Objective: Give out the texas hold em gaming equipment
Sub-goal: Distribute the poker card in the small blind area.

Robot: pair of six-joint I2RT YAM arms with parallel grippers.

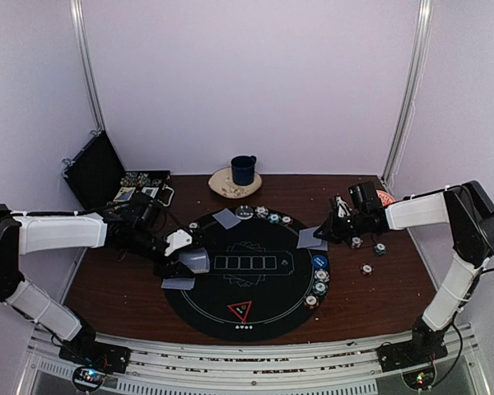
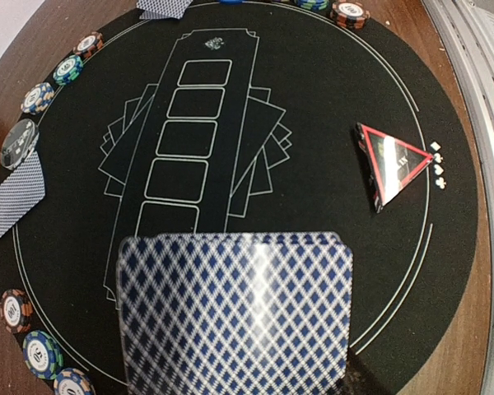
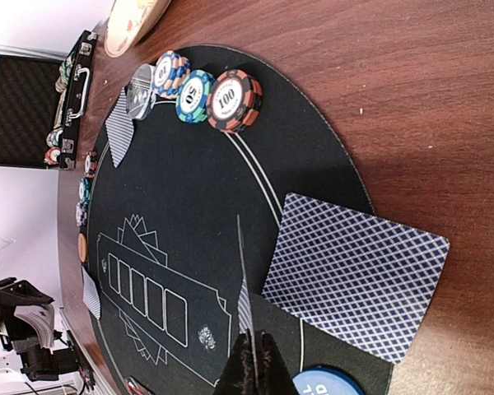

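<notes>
My left gripper (image 1: 184,263) is shut on a deck of grey-blue-backed playing cards (image 2: 235,313) over the left side of the round black mat (image 1: 255,309); the deck hides its fingers in the left wrist view. At the mat's right edge my right gripper (image 3: 253,366) is shut on a single card (image 3: 245,280), seen edge-on. Just right of it another card (image 3: 356,271) lies flat beside a blue button disc (image 3: 321,384). Single cards also lie at the mat's top (image 1: 226,219) and lower left (image 1: 178,283). Striped chips (image 3: 206,90) line the rim. The red-edged triangle marker (image 2: 391,160) sits near the front.
An open black case (image 1: 107,173) holding chips stands at the back left. A dark blue mug (image 1: 244,169) rests on a pale dish (image 1: 222,188) behind the mat. Loose chips (image 1: 369,255) lie on the wooden table right of the mat.
</notes>
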